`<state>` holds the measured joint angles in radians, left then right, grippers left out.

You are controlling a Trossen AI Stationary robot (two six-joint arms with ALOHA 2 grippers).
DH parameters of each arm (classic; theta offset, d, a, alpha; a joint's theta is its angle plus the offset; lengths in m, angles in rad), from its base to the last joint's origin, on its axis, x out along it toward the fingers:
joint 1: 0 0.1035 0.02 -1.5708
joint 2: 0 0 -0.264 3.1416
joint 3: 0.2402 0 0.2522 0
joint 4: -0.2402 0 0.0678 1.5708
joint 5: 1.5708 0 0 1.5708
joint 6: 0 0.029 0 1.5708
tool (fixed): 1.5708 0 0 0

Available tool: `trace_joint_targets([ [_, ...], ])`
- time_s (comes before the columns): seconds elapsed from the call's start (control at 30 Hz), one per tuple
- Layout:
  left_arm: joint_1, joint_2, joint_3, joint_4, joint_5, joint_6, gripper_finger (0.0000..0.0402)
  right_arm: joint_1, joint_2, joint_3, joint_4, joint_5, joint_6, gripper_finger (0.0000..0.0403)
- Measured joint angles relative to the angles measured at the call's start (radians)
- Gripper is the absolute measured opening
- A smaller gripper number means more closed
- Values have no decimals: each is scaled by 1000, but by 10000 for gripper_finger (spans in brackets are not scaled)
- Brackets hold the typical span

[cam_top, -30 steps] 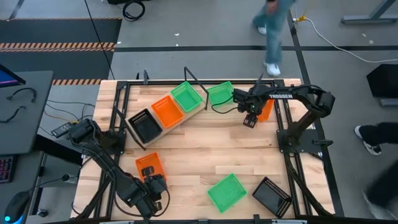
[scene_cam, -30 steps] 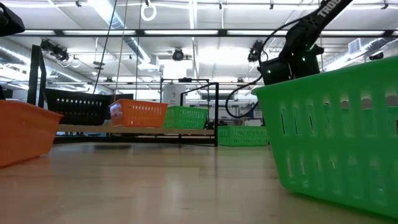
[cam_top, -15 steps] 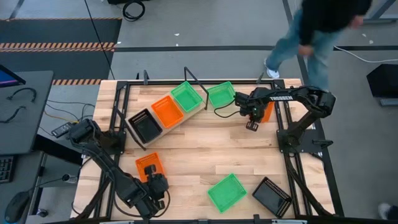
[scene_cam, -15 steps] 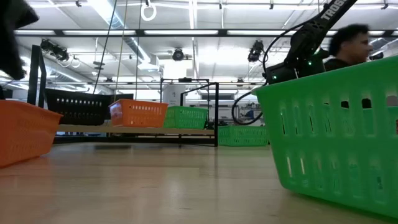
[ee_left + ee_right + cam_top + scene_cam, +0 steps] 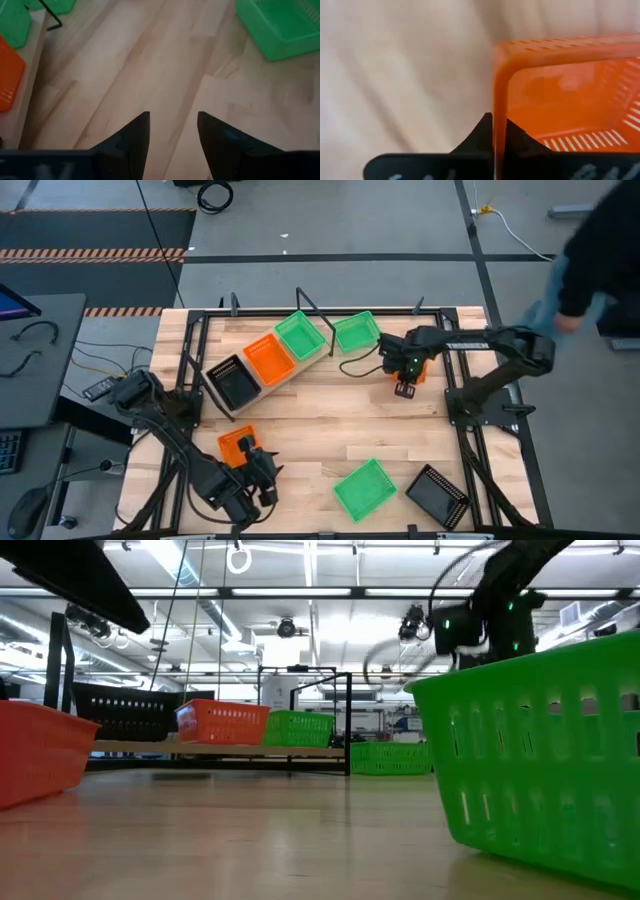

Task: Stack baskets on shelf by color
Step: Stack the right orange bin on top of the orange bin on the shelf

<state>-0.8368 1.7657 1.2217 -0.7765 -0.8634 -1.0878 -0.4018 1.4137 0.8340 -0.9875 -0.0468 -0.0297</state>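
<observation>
Right pincer (image 5: 499, 131) clamped on orange basket (image 5: 560, 95) rim, basket extending ahead

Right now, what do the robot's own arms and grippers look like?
Both arms are dark, jointed segments on black frame bases. The right arm bears white lettering along its forearm, with a black cable looping off near the wrist; in the low view a small green light glows on it. The left gripper shows two dark, tapered, wedge-shaped fingers. The right gripper has the same dark pointed fingers.
</observation>
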Motion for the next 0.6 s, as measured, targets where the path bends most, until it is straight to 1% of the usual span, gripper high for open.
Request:
trace_joint_targets([
  [0.1, 24, 0, 0, 0, 19, -11, 172, 92, -69, 29, 4, -58, 0, 12],
  [0.17, 42, 0, 0, 0, 19, -53, 172, 157, -114, 59, 10, -91, 19, 13],
  [0.27, 65, 0, 0, 2, 19, -87, 172, 255, -174, 107, 44, -92, 69, 12],
  [0.37, 80, 0, 0, 2, 19, -93, 172, 365, -210, 164, 142, -93, 75, 10],
  [0.5, 96, 0, 0, 2, 19, -80, 172, 499, -205, 243, 345, -108, -5, 10],
  [0.6, 108, 0, 0, 5, 19, -80, 172, 568, -155, 315, 431, -95, -105, 10],
])
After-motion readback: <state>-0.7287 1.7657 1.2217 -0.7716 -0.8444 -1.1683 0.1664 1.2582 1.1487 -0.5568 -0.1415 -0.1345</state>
